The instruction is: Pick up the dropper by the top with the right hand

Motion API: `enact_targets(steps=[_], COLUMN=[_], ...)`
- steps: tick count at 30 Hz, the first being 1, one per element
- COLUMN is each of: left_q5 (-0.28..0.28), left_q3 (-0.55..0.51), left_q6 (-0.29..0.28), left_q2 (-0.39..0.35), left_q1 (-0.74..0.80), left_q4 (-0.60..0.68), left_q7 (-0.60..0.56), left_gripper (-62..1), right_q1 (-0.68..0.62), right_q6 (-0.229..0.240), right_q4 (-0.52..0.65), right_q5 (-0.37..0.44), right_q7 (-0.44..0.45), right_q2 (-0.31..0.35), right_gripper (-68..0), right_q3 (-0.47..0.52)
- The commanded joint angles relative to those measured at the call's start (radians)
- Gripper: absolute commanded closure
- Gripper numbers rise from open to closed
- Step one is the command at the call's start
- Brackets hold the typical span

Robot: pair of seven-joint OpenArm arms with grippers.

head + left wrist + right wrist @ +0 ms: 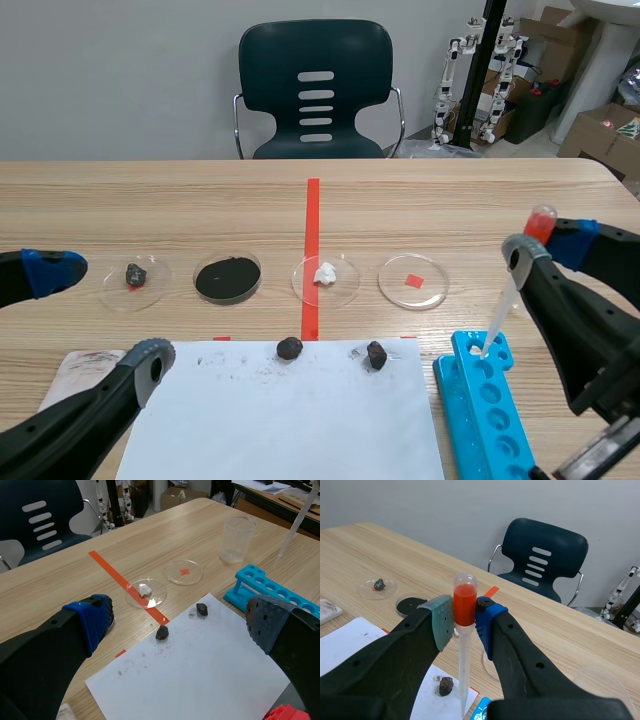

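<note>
Wood-grain table (450, 210), clr plastic dropper (464, 650), matt paper (290, 420), glossy plastic rack (472, 400)

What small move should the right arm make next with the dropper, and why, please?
Probably a slow, straight lift. The right gripper is shut on the red bulb of the dropper, so the grip by the top looks made, while in the scene view its tip sits at a hole of the blue rack.
</note>
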Motion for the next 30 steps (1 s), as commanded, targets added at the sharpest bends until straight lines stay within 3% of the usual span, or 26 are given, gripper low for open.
enact_targets(steps=[1, 30], left_q5=[-0.014, -0.014], left_q3=[0.001, 0.001], left_q6=[-0.002, -0.002], left_q2=[0.002, 0.002], left_q1=[0.0, 0.0], left_q4=[0.006, 0.006], left_q7=[-0.014, -0.014], left_gripper=[-55.9, -55.9], right_q1=[0.012, 0.012], right_q6=[-0.003, -0.003], right_q4=[0.016, 0.016], right_q5=[0.014, 0.014], right_q7=[0.012, 0.0], right_q2=[0.003, 0.003], right_gripper=[-11.0, -11.0], right_q3=[0.006, 0.006])
